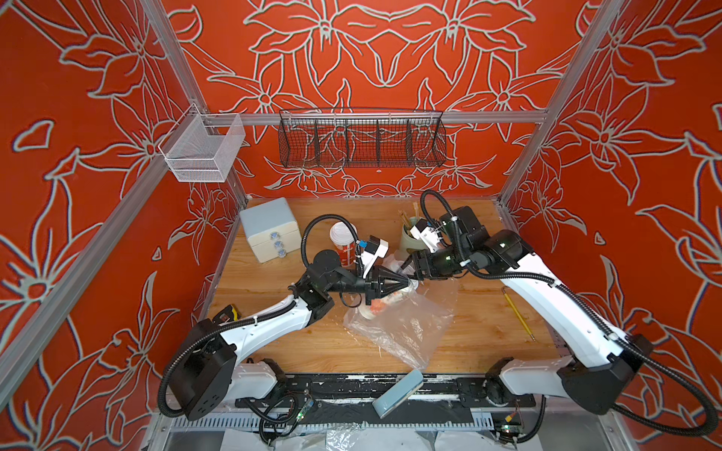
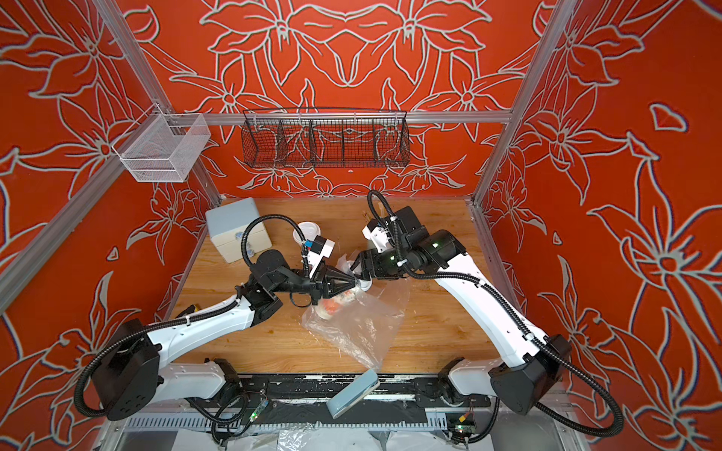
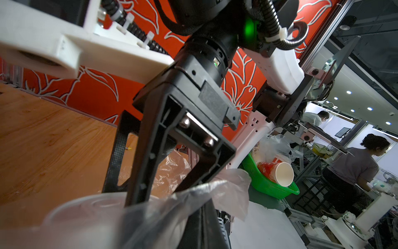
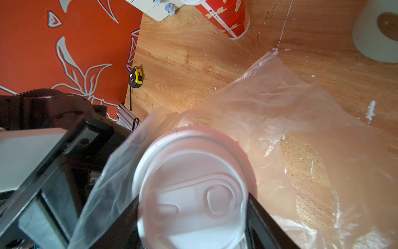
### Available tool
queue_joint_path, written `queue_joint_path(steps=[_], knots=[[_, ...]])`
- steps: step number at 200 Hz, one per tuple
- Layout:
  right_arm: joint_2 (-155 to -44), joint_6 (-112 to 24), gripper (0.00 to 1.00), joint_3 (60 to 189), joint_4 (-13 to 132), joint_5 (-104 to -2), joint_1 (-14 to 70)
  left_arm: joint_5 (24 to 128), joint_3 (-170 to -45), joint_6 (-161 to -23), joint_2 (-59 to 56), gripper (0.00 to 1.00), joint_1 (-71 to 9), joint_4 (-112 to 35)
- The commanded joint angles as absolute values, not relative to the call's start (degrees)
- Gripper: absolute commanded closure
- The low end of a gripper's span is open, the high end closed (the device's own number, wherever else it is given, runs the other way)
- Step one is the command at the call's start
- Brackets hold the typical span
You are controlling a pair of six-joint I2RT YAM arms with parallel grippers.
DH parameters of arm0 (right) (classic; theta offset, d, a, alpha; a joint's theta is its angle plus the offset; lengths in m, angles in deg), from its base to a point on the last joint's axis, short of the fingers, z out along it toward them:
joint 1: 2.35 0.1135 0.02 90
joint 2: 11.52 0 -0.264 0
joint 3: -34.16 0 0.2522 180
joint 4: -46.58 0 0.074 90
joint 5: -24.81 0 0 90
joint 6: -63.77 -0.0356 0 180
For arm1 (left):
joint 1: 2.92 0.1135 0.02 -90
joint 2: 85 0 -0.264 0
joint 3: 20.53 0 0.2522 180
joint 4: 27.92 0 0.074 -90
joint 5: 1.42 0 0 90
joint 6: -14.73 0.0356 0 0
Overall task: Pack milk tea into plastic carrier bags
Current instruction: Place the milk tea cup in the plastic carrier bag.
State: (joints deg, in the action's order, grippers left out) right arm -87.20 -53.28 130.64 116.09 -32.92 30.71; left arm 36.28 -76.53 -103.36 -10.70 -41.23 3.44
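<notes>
- Nearest the right wrist lens: white dome lid of the cream cup, filling the lower frame, film draped against one side.
- Table left edge: tape measure. Far-left corner: drawer box. Neither matters here.
- Red cup: upright, just beside the drawer box, outside the bag, not packed yet.
- Left gripper: jaws fully closed, pinching the rim of the plastic bag at its mouth, mid-table.
- Cream cup: mid-table, tilted, base toward the near-left, lid end up at the grippers. Film covers it in both top views, so it looks partly inside the mouth. How deep, can't tell.
- Right gripper: jaws wide, one finger each side of the lid end, clamped on the cream cup.
- Bag body trails flat toward the near edge, mostly empty.
- Green stick holder behind the right gripper; yellow rod near the right edge.
- Cup handling, my read: paper wall dents under squeeze, lid may pop, contents could spill if tipped more. Best hold is just under the lid, where the rolled rim stiffens it.
- Bag: limp, slick, clingy, no shape of its own. Pinch the rim only and hold the mouth spread while the cup slides in.
</notes>
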Motion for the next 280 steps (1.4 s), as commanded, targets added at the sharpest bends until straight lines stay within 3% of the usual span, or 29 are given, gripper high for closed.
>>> queue_joint_path(steps=[1,135,241,280], knots=[[-88.1,-52.5,0.73,130.5,117.8,-30.3,30.9,35.6,-78.6,-102.3,-9.8,1.0,-40.9,5.7],[-90.9,-48.8,0.76,130.0,125.0,-35.5,32.1,32.9,-83.7,-99.5,-5.2,1.0,-39.4,2.6],[-90.6,-53.3,0.82,126.4,123.1,-54.2,36.9,31.6,-86.4,-95.8,-3.3,1.0,-36.0,-2.9],[-89.8,-55.6,0.82,124.6,119.9,-56.3,39.6,31.1,-86.3,-95.5,-3.9,1.0,-35.4,-4.7]])
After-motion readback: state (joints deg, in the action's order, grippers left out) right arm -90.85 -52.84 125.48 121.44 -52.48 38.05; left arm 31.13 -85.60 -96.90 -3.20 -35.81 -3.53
